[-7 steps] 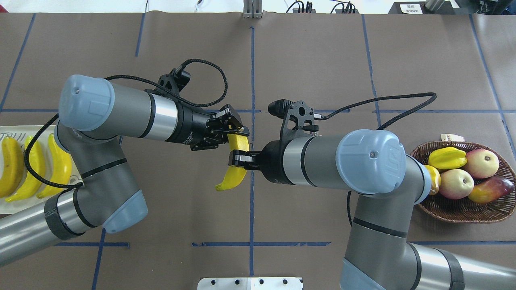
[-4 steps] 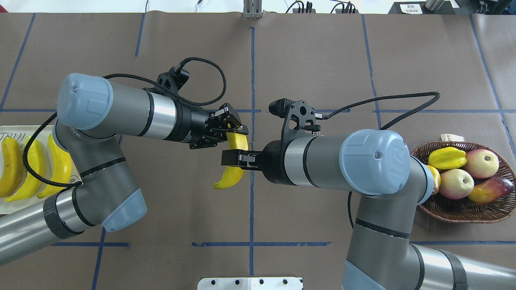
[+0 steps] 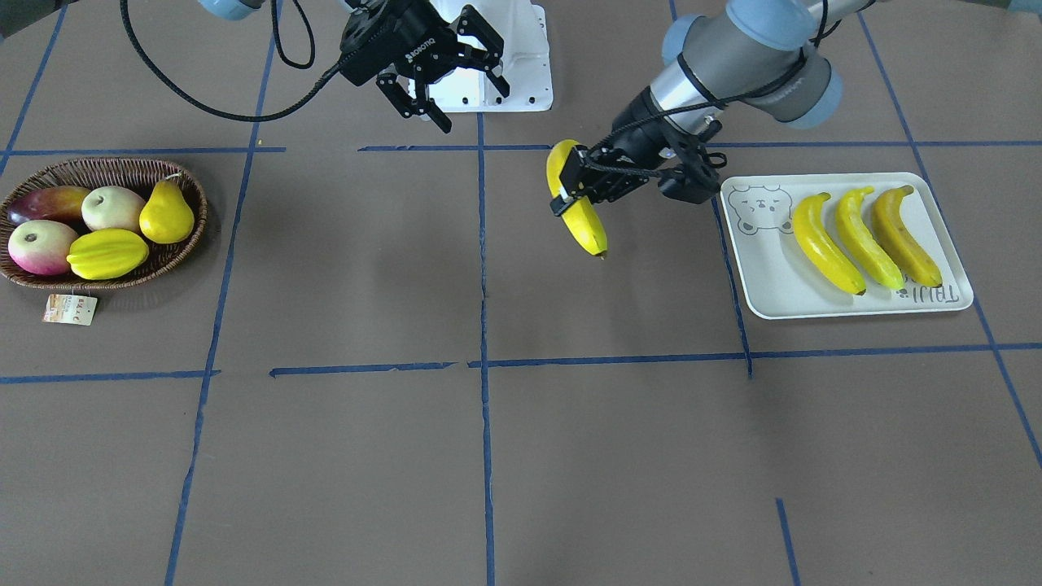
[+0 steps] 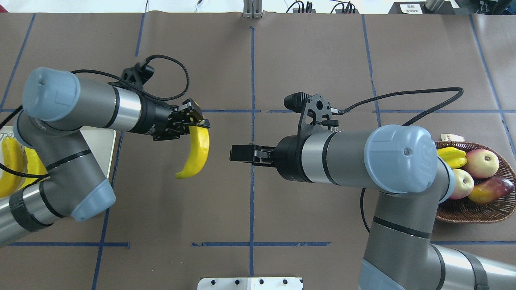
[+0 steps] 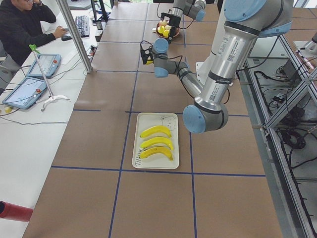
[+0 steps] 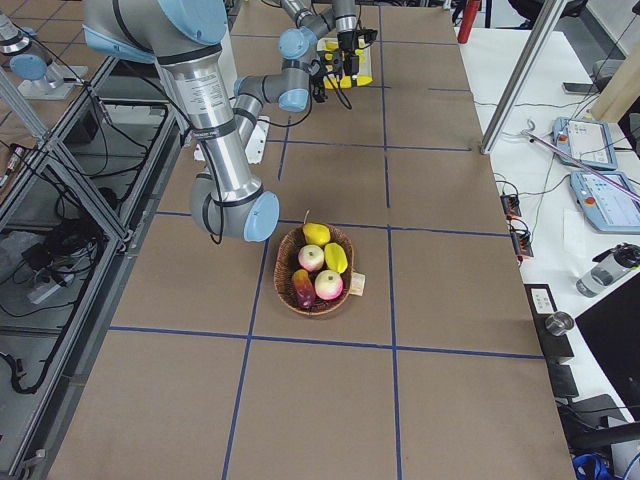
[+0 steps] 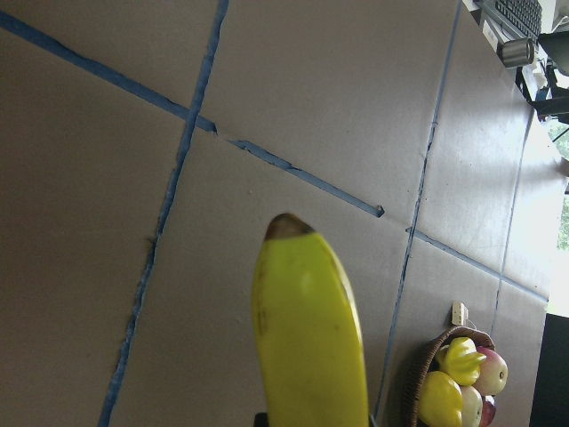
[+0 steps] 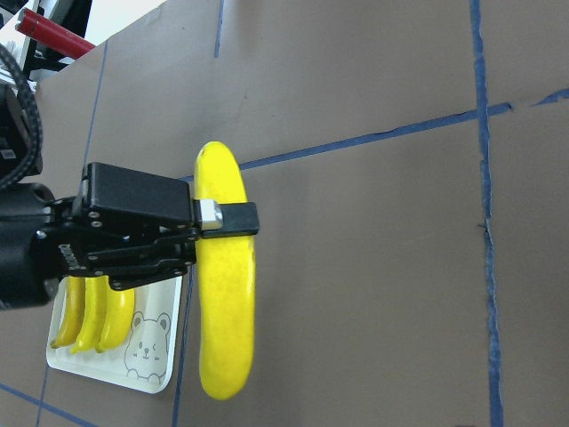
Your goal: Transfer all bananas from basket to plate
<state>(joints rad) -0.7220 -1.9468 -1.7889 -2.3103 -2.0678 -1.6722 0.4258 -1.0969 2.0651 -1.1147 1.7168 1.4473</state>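
Note:
My left gripper [image 4: 196, 121] is shut on the upper end of a yellow banana [image 4: 196, 152] and holds it above the table, left of centre. It also shows in the front view [image 3: 575, 192], where the banana [image 3: 583, 218] hangs just beside the plate [image 3: 765, 281]. Three bananas [image 3: 863, 236] lie side by side on the off-white bear plate. My right gripper [image 3: 472, 102] is open and empty, apart from the banana, and points at it [image 4: 236, 154]. The wicker basket [image 3: 106, 163] holds no banana that I can see.
The basket [image 4: 467, 209] holds a starfruit [image 3: 107, 253], a pear [image 3: 166, 214], two apples and a dark mango. Its paper tag [image 3: 70, 309] lies on the table beside it. Blue tape lines cross the brown table. A white base plate [image 3: 521, 81] sits by the robot.
My right gripper has let go of the banana and barely moved. My left gripper has carried the banana leftward, toward the plate.

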